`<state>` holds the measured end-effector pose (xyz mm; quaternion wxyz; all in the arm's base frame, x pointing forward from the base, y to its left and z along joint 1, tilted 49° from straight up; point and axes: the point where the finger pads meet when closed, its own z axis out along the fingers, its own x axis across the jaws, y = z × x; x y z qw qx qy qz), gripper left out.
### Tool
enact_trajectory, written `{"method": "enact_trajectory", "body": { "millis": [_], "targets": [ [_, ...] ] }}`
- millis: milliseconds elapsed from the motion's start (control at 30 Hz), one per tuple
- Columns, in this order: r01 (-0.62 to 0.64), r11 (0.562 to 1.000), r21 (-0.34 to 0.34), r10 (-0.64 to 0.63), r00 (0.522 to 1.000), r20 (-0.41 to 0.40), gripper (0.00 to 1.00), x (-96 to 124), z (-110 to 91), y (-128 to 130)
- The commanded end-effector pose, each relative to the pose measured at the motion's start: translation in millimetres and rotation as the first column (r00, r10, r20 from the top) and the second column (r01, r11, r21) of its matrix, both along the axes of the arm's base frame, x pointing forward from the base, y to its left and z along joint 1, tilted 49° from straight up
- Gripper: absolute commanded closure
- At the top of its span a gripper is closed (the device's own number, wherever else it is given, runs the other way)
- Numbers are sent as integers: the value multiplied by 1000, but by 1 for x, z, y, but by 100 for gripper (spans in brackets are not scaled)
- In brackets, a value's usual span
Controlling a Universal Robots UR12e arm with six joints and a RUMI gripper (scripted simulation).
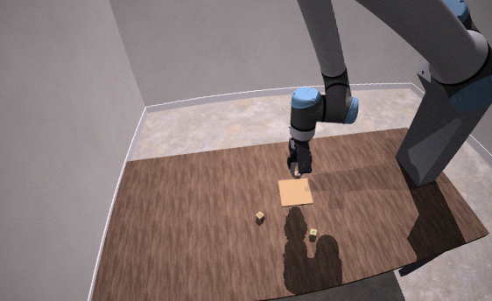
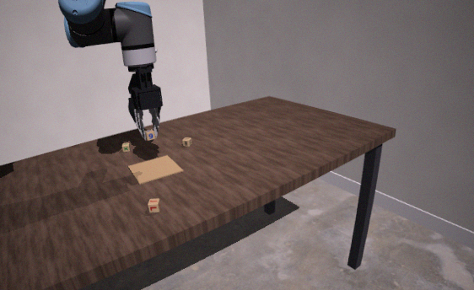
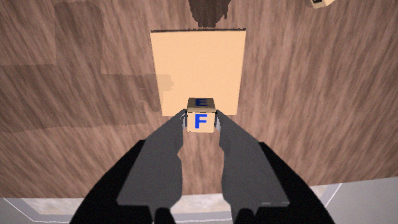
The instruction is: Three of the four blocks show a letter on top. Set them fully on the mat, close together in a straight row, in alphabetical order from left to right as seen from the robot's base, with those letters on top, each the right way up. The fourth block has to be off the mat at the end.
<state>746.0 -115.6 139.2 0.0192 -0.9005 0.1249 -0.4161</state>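
My gripper [image 1: 297, 175] [image 2: 149, 133] [image 3: 200, 110] is shut on a wooden block with a blue F [image 2: 150, 135] [image 3: 201, 122] and holds it well above the table, over one edge of the tan mat [image 1: 294, 196] [image 2: 158, 169] [image 3: 200, 60]. The mat is bare. A block with a green mark [image 1: 312, 233] [image 2: 126, 146] and a block with a dark mark [image 1: 260, 215] [image 2: 186, 142] stand on the table off the mat. A block with a red mark [image 2: 153, 205] stands off the mat on its other side; the top view does not show it.
The dark wooden table [image 1: 189, 210] [image 2: 275, 139] carries everything. The arm's grey base column [image 1: 434, 131] stands at the table's right side in the top view. A block's corner [image 3: 320, 2] shows at the wrist view's top right edge.
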Motion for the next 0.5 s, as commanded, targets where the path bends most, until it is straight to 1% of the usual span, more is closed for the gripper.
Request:
{"method": "enact_trajectory", "body": {
  "millis": [0, 267, 333, 400, 467],
  "targets": [
    [84, 991, 101, -84, 996, 1, 95, -1, -2, 9],
    [179, 961, 213, -182, 983, -5, 95, 0, -2, 14],
    [179, 961, 213, -182, 983, -5, 95, 0, -2, 14],
    [222, 938, 265, -227, 974, -11, 95, 1, -1, 16],
    [242, 927, 288, -248, 969, -15, 95, 1, -1, 17]
  ]
}}
